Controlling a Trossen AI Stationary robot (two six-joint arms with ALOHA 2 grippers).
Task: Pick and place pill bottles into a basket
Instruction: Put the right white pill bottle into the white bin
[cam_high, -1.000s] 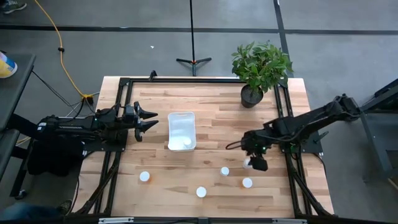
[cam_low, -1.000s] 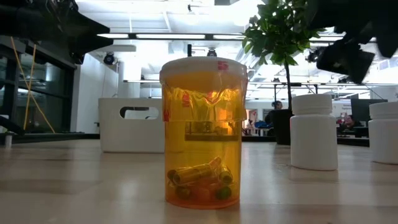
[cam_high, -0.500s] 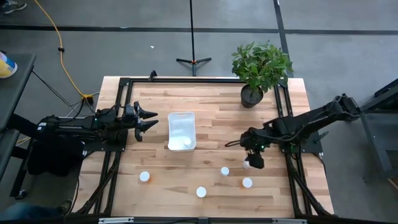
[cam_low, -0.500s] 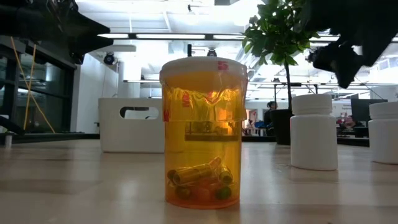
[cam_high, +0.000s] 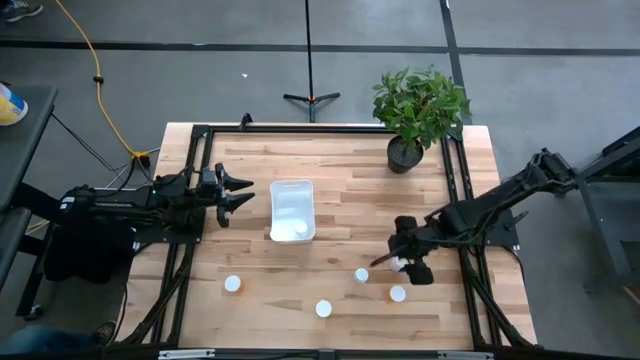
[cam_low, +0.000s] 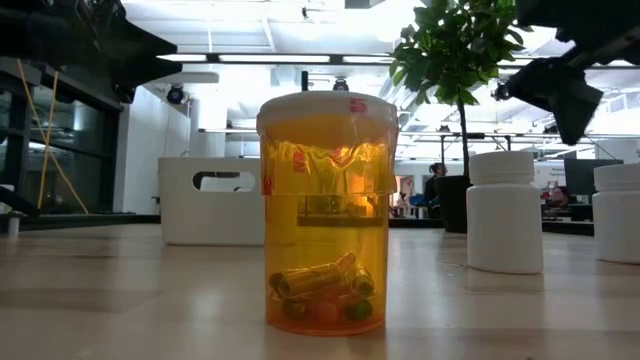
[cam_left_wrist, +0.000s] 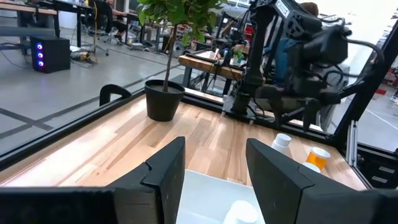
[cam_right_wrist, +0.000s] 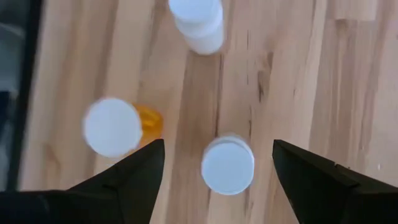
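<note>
Wooden table (cam_high: 340, 200); right gripper (cam_right_wrist: 214, 168) spread above pill bottle (cam_right_wrist: 227, 165)

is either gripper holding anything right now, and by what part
Nothing is held. The right gripper hangs open above a white-capped pill bottle; the left gripper waits open beside the basket.

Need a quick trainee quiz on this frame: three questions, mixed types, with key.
1. True or false: the right hand is shut on a bottle.
2. What is in the basket? A nothing; B one pill bottle; C three pill bottles.
3. Which hand waits beside the basket?
Key: 1 false, it is open above a white-capped bottle; 2 B; 3 the left hand.
</note>
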